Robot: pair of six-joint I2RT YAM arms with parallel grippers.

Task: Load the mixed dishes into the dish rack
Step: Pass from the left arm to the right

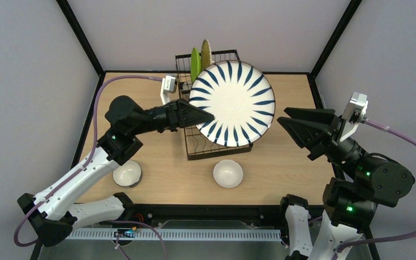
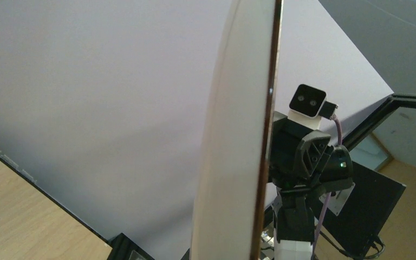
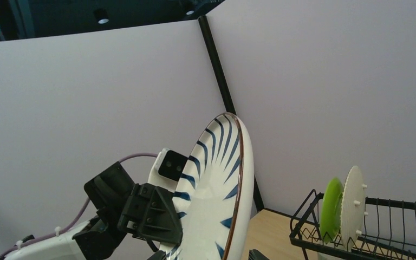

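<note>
Since the blue-striped white plate [image 1: 233, 103] looks to be glazed ceramic, it is judged stiff, fairly heavy, slick on both faces, and liable to chip or break if knocked against wire or dropped. It is best taken at the rim, one finger on each face, and so it is held: the left gripper [image 1: 205, 116] is clamped on the plate's edge, and the whole disc is carried in the air beyond the fingertips, tilted up on edge. A hold so far from the plate's middle is judged apt to let it swing or slip, so a slow lowering is called for. The right gripper [image 1: 281, 115] is spread wide and nothing is grasped in it; the plate's rim is found near its fingertips, apart from them.

The dish rack [image 1: 216, 154] is seen beneath the left gripper, partly hidden by the plate. At the rack's end farthest from both grippers, the green plate [image 1: 195, 64] and the woven bamboo plate [image 1: 206, 54] are stood on edge, side by side. What else is held in the rack cannot be told. On the table [image 1: 281, 173], a first bowl [image 1: 127, 173] is set behind the left gripper, beside its arm, and a second bowl [image 1: 228, 173] between the two arms; both are upright and nothing is seen in them
</note>
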